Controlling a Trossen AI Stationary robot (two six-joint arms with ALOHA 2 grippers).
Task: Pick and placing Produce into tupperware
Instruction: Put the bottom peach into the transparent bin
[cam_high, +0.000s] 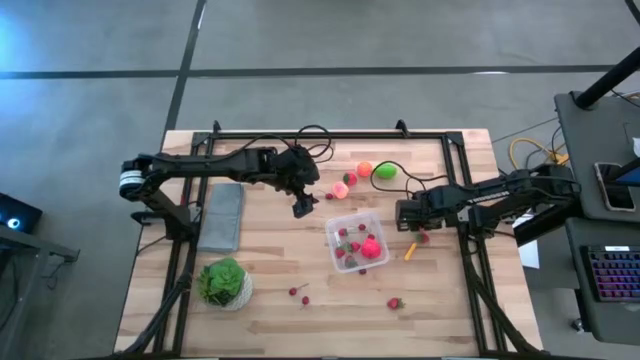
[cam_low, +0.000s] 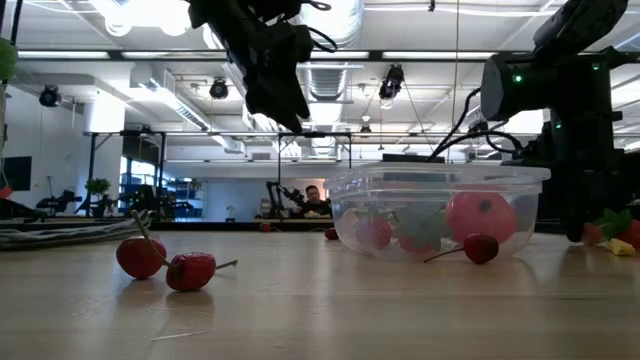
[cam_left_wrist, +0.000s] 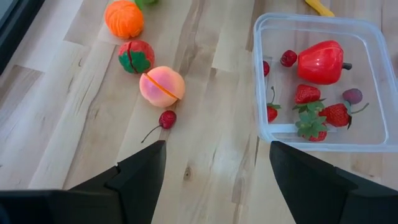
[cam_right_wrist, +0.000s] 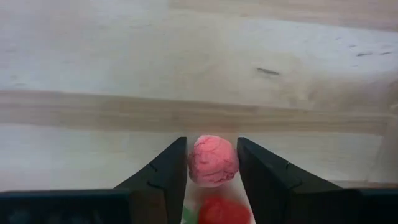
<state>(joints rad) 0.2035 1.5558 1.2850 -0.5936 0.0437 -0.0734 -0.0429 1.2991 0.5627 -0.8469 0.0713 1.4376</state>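
Note:
The clear tupperware (cam_high: 357, 240) stands mid-table and holds a red pepper (cam_left_wrist: 320, 61), strawberries and berries. A peach (cam_left_wrist: 161, 86), a red fruit (cam_left_wrist: 135, 56), an orange (cam_left_wrist: 123, 17) and a green lump (cam_high: 384, 171) lie on the table beyond it, and a cherry (cam_left_wrist: 166, 119) lies by the peach. My left gripper (cam_high: 305, 205) hangs open and empty above the table, left of the box. My right gripper (cam_high: 410, 222) is low at the box's right side, shut on a small pink-red ball (cam_right_wrist: 213, 161). My right gripper pinches the small pink-red ball between its two fingers, which meet its two opposite sides (cam_right_wrist: 193, 163). The fingers reach down to about table height. Whether the ball rests on the wood or is just clear of it, I cannot tell.
A grey slab (cam_high: 222, 215) lies at the left and a leafy green head in a white bowl (cam_high: 225, 283) at the near left. Two cherries (cam_high: 297, 293) and a strawberry (cam_high: 395, 302) lie near the front edge. A red piece (cam_right_wrist: 224, 211) and an orange stick (cam_high: 409, 250) lie by my right gripper.

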